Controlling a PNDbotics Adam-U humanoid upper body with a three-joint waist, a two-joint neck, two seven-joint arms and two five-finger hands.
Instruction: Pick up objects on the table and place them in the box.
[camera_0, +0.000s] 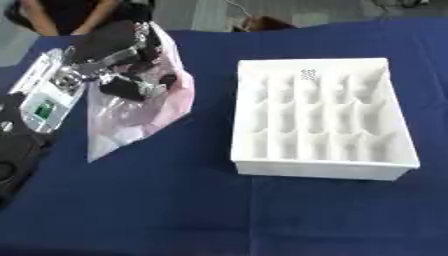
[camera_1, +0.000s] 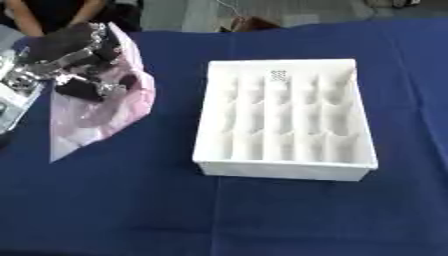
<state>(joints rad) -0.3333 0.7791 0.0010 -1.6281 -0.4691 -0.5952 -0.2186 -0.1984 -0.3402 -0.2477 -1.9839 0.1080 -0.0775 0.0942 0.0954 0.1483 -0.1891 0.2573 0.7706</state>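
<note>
**Left hand closed on pink bag beside the white box**

Blue cloth (camera_0: 175, 210) covered the tabletop, bare along its near edge. The white box (camera_0: 320, 116) sat right of the tabletop's centre, its grid of compartments showing nothing but a small dark speck near its far wall. Toward the far left corner, a translucent pink plastic bag (camera_0: 140, 117) hung from the left hand (camera_0: 122, 55), whose fingers were curled round its upper part, the bag's lower corner reaching the cloth.

Box (camera_0: 322, 165) right on table (camera_0: 175, 210); bag (camera_0: 131, 117) left, well apart, left hand (camera_0: 118, 50) on it
</note>
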